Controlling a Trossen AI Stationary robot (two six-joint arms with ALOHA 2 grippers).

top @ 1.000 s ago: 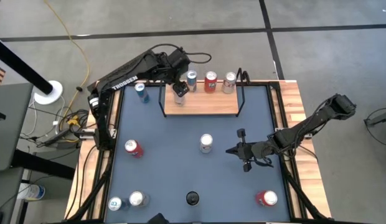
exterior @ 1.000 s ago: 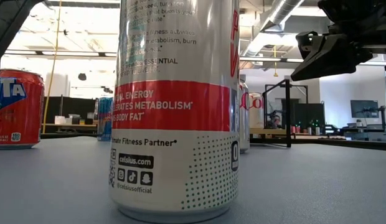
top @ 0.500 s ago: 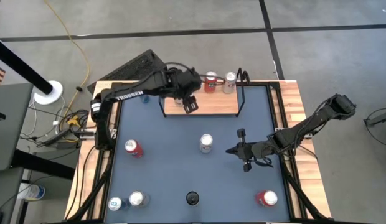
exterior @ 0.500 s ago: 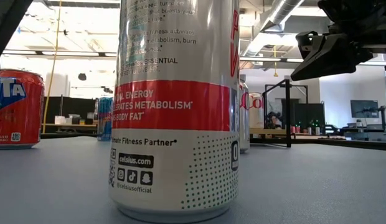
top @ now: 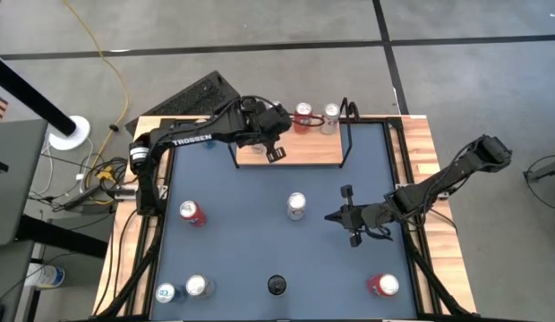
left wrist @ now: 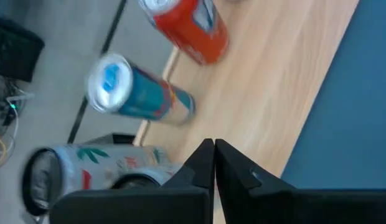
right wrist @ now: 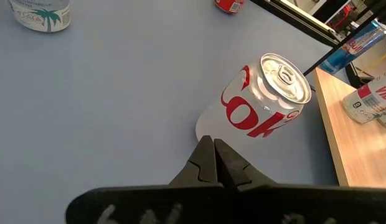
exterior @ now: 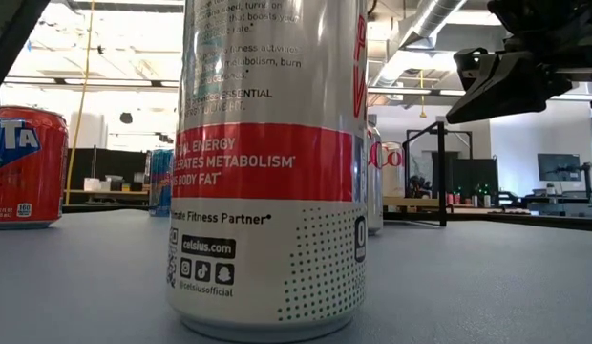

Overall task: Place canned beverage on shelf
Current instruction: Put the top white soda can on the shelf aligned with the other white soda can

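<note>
- Overhead view: shelf (top: 300,150) sits top centre with cans along its far edge; left claw (top: 275,153) hovers over the board, fingers together, empty. Right claw (top: 336,216), closed and empty, waits mid-right near the silver can (top: 296,205).
- Low view: a Celsius can (exterior: 267,162) blocks most of the frame.
- Right wrist view: the silver can (right wrist: 261,102) looks rigid, smooth, probably slippery; grip mid-body.
</note>
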